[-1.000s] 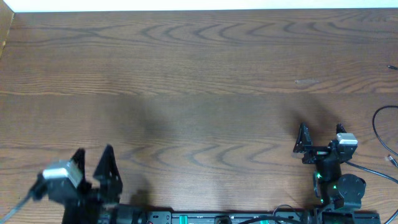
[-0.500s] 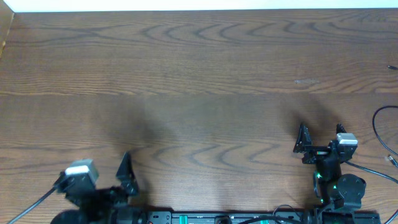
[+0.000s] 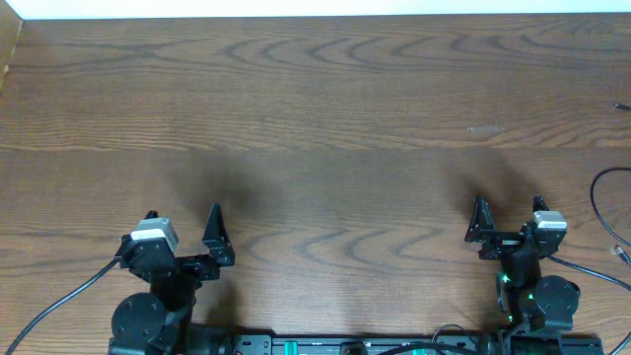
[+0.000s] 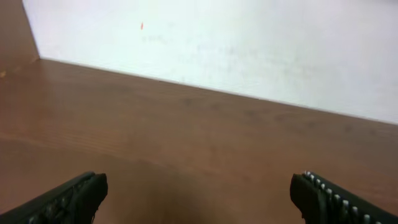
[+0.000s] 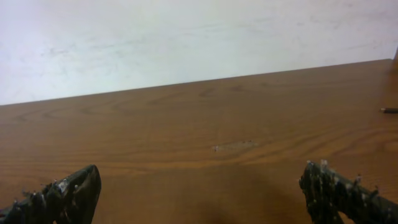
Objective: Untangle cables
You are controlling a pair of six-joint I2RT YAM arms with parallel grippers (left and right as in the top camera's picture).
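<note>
Only parts of the cables show: a thin black loop (image 3: 597, 193) and a small plug (image 3: 620, 253) at the table's right edge, and a dark cord tip (image 3: 622, 106) farther back. That tip (image 5: 388, 110) also appears at the right edge of the right wrist view. My left gripper (image 3: 181, 219) is open at the near left, over bare wood, with nothing between its fingers (image 4: 68, 199). At the near right my right gripper (image 3: 510, 209) is also open and empty, well to the left of the cables. Its fingertips (image 5: 339, 193) frame bare table.
The brown wooden table (image 3: 315, 118) ends at a white wall (image 3: 315, 8) along the back. A raised wooden side panel (image 3: 8, 49) stands at the far left corner. The arms' bases and a black rail (image 3: 345, 345) line the near edge.
My left arm has moved lower, farther back and to the right from the near left corner, and its jaws have spread wide. The right arm has not moved.
</note>
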